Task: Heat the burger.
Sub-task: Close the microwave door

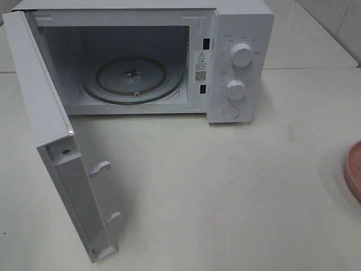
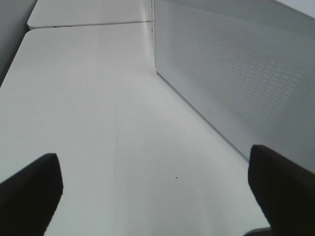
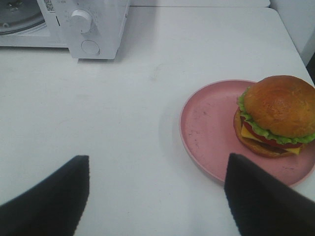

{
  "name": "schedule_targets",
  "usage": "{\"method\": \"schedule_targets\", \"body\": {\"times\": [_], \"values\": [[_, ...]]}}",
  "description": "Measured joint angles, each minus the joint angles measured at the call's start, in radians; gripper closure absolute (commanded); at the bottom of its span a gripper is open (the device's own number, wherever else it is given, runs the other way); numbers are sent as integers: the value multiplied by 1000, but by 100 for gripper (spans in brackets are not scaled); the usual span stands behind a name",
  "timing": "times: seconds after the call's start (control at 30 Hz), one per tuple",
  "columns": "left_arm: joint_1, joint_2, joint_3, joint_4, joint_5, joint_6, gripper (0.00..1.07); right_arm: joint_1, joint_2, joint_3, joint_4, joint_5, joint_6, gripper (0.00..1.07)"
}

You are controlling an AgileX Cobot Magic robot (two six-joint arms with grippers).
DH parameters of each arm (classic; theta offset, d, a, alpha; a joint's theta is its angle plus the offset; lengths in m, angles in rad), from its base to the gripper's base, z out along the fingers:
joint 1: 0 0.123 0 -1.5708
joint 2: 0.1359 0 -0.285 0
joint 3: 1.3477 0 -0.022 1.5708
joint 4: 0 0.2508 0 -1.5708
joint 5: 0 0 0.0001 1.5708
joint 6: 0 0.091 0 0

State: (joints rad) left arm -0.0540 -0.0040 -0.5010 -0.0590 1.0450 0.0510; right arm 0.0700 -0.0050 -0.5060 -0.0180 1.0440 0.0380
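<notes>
Burger (image 3: 276,116): we see it upright on the pink plate (image 3: 206,123), set toward the plate's far side from the microwave (image 1: 169,56); nothing touches it.
Plate from microwave: well apart, out past the control-panel side; only its rim shows at the edge of the high view.
Right gripper (image 3: 157,196): jaws spread wide and empty; the burger lies ahead and off to one side, closer to one fingertip (image 3: 266,196).
Left gripper (image 2: 157,191): also wide open with nothing in it, beside the open door (image 2: 236,73), on the other side of the microwave from the plate.
Nearer arm: the right, we judge.
Long axis: burger is round, so no preferred grasp angle.
Microwave: door swung open, turntable (image 1: 132,79) bare.
</notes>
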Motion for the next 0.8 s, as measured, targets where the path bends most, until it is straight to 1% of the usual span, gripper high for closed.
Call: {"method": "schedule_targets", "body": {"times": [0.07,0.17,0.2,0.23,0.27,0.3,0.33,0.37,0.4,0.43,0.47,0.5,0.53,0.57,0.6,0.63,0.67,0.7,0.73,0.77,0.8], "values": [[0,7,-6,-1,-7,0,16,0,0,0,0,0,0,34],[0,15,-12,-3,-11,0,18,0,0,0,0,0,0,34],[0,51,-23,-6,-34,0,24,0,0,0,0,0,0,34],[0,96,-25,-11,-66,0,32,0,0,0,0,0,0,34],[0,96,-25,-11,-66,0,32,0,0,0,0,0,0,34],[0,116,-25,-11,-77,0,37,0,0,0,0,0,0,34],[0,164,-25,-11,-106,0,46,0,0,0,0,0,0,34],[0,164,-25,-11,-106,0,46,0,0,0,0,0,0,34],[0,217,-25,-11,-137,0,57,0,0,0,0,0,0,34],[0,217,-25,-11,-137,0,57,0,0,0,0,0,0,34],[0,243,-25,-11,-150,0,62,0,0,0,0,0,0,34],[0,295,-25,-11,-183,0,71,0,0,0,0,0,0,34],[0,295,-25,-11,-183,0,71,0,0,0,0,0,0,34],[0,316,-25,-12,-196,0,75,0,0,0,0,0,0,34],[0,316,-25,-12,-196,0,75,0,0,0,0,0,0,34],[0,364,-25,-15,-233,0,86,0,0,0,0,0,0,34],[0,420,-25,-15,-273,0,100,0,0,0,0,0,0,34],[0,420,-25,-15,-273,0,100,0,0,0,0,0,0,34],[0,443,-25,-16,-290,0,107,0,0,0,0,0,0,34],[0,499,-23,-16,-335,0,107,0,0,0,0,0,0,34],[0,499,-23,-16,-335,0,107,0,0,0,0,0,0,34]]}}
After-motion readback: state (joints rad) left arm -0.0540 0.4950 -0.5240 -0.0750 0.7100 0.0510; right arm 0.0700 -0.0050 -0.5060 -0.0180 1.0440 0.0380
